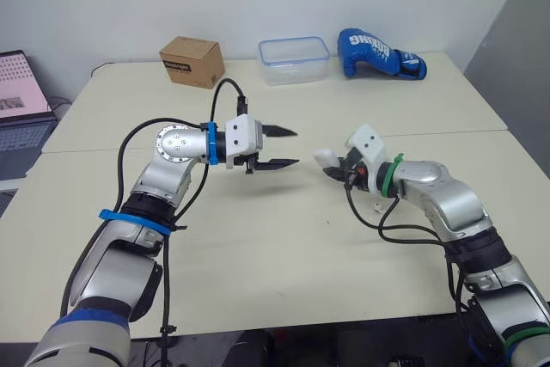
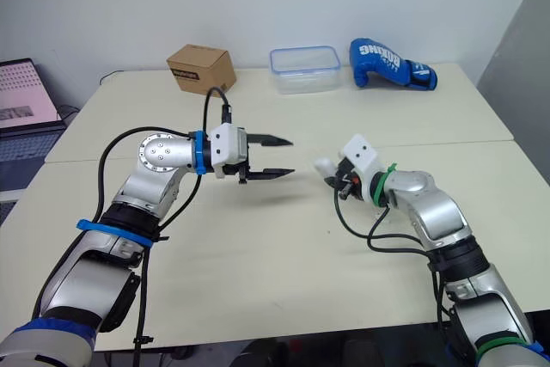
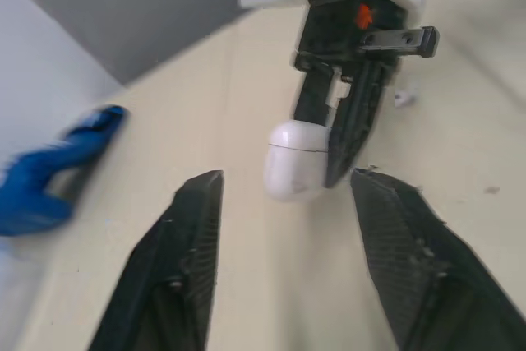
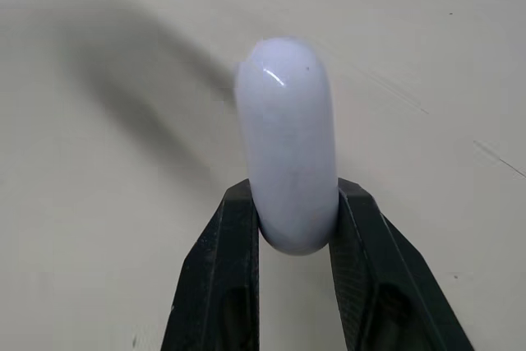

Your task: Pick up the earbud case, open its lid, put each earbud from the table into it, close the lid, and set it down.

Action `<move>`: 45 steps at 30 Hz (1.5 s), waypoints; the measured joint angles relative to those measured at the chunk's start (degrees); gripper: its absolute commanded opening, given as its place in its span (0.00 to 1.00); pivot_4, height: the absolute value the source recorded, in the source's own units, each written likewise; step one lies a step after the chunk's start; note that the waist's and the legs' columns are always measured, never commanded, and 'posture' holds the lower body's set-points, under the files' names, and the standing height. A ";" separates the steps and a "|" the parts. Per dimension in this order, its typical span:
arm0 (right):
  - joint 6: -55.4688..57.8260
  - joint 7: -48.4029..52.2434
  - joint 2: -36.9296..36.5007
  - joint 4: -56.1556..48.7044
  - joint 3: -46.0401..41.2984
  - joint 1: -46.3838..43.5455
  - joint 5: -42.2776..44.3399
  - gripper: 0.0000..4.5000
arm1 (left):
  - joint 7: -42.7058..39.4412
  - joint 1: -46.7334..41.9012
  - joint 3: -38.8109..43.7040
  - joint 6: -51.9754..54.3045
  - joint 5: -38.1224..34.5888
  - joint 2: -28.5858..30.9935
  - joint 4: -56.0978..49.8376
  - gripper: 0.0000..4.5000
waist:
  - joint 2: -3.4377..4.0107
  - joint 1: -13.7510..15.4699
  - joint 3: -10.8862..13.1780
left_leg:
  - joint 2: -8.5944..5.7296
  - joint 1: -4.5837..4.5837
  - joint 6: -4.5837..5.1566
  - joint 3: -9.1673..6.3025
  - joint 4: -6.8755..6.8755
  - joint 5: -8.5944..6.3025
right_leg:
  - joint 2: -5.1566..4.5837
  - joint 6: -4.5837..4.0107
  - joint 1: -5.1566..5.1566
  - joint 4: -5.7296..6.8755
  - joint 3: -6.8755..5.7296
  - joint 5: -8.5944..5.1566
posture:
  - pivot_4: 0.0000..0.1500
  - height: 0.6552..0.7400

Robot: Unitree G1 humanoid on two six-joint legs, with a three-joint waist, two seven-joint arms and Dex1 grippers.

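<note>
R fingers (image 4: 238, 244) pinch the case (image 1: 325, 157) by its lower end, held above the desk (image 1: 258, 247), lid shut. L fingers (image 3: 185, 252) are wide, facing it, near. Best: ease L in slowly, close it on the case to take it, R then letting go. Box (image 1: 192, 61), tub (image 1: 294, 59), glove (image 1: 378, 53) sit far back; nothing blocks.

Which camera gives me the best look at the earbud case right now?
Right wrist view: the earbud case sits large and centred, clamped between the fingers of the right gripper. The left wrist view shows it side-on with its lid seam visible. Both eye views show it small at that gripper's tip.
</note>
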 measured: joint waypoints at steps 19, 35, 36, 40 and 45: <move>-0.05 6.25 -1.43 -10.67 6.27 -3.48 -10.34 0.17 | -2.20 -4.35 -0.23 -1.82 13.16 -4.88 5.73 0.43 | -0.02 0.51 0.01 | -0.03 -0.01 -0.01 0.02 0.03 0.00 | -0.09 -0.01 0.02 -0.05 0.02 0.00 | 1.00 1.00; 0.69 5.80 -0.95 -12.80 1.81 -1.38 -9.21 0.64 | -4.68 -5.04 3.14 7.73 9.46 -6.44 6.85 0.16 | -0.02 0.45 0.01 | -0.02 -0.02 0.00 -0.03 0.05 0.00 | -0.10 -0.01 0.03 0.01 0.00 0.00 | 1.00 1.00; 0.71 5.45 -1.22 -13.53 -0.03 0.06 -8.50 0.73 | -5.23 -4.87 4.48 12.82 7.44 -6.33 6.48 0.16 | -0.02 0.46 0.01 | -0.03 -0.03 0.01 -0.02 0.05 -0.01 | -0.10 -0.01 0.04 0.01 0.01 0.00 | 1.00 1.00; 6.73 2.58 1.58 -17.22 -9.83 5.53 -2.40 0.99 | -5.60 -1.32 9.54 30.52 0.43 -5.05 0.94 0.16 | -0.02 0.28 0.01 | 0.04 -0.01 0.01 -0.04 0.04 0.00 | -0.08 -0.01 0.01 0.14 0.01 0.00 | 1.00 1.00; 11.09 -0.65 6.24 -21.36 -12.83 6.01 2.94 0.99 | -3.99 2.12 10.03 40.22 -2.32 -5.43 -7.05 0.16 | -0.02 0.37 0.01 | 0.08 0.03 0.00 -0.06 0.07 0.00 | -0.09 -0.02 0.02 0.16 0.03 0.00 | 1.00 1.00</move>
